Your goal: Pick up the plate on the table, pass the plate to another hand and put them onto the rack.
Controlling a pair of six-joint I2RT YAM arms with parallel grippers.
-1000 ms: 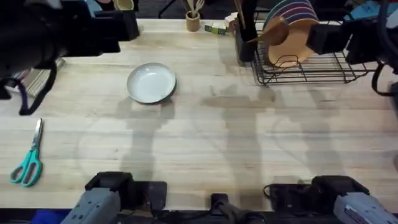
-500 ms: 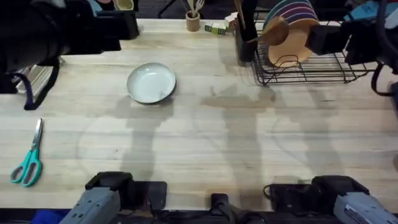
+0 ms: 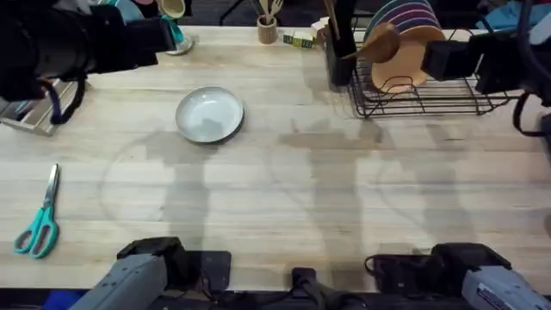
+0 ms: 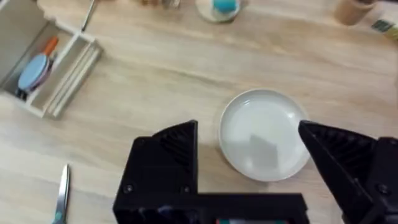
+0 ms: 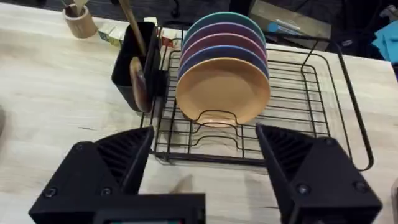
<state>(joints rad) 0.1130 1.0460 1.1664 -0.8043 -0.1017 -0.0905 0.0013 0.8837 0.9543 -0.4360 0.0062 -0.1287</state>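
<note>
My left gripper point(image 4: 249, 155) hangs above the table point(image 3: 284, 198) with fingers spread wide, the plate point(image 4: 264, 143) lying flat to their right, at eleven o'clock on the tabletop. My right gripper point(image 5: 205, 158), also open, faces the rack point(image 5: 311, 112).

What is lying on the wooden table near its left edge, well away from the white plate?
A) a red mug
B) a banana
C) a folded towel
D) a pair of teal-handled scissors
D: a pair of teal-handled scissors lies flat on the table near its left edge, apart from the white plate.
</note>
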